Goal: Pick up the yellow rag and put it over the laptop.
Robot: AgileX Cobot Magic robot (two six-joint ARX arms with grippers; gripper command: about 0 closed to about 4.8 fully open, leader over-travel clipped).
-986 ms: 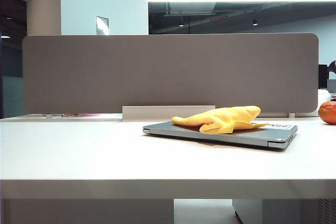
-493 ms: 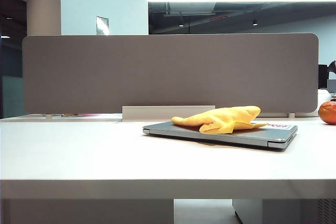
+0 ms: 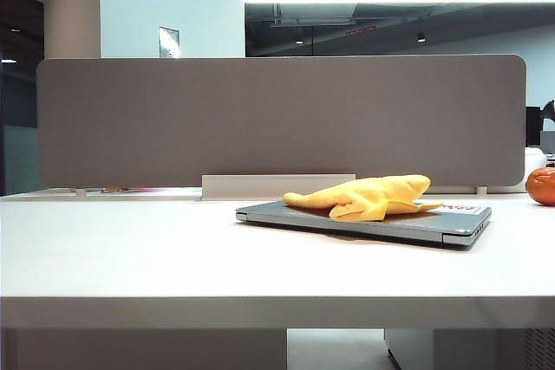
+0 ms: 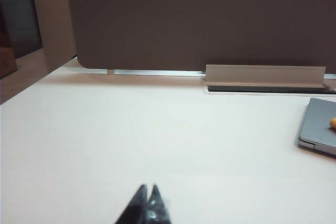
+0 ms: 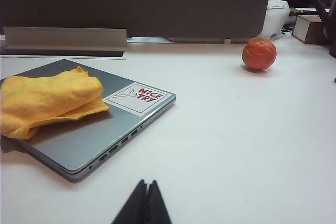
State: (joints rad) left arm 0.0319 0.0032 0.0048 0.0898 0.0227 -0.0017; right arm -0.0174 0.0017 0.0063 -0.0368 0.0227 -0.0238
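Still, the yellow rag point(image 3: 364, 196) rests unmoved on the laptop point(image 3: 451, 224).

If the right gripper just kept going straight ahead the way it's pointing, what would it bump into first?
Probably nothing on the table. The shut right gripper points over bare white table, passing between the laptop and the orange fruit. Farther on stands the grey divider panel, though depth is hard to judge.
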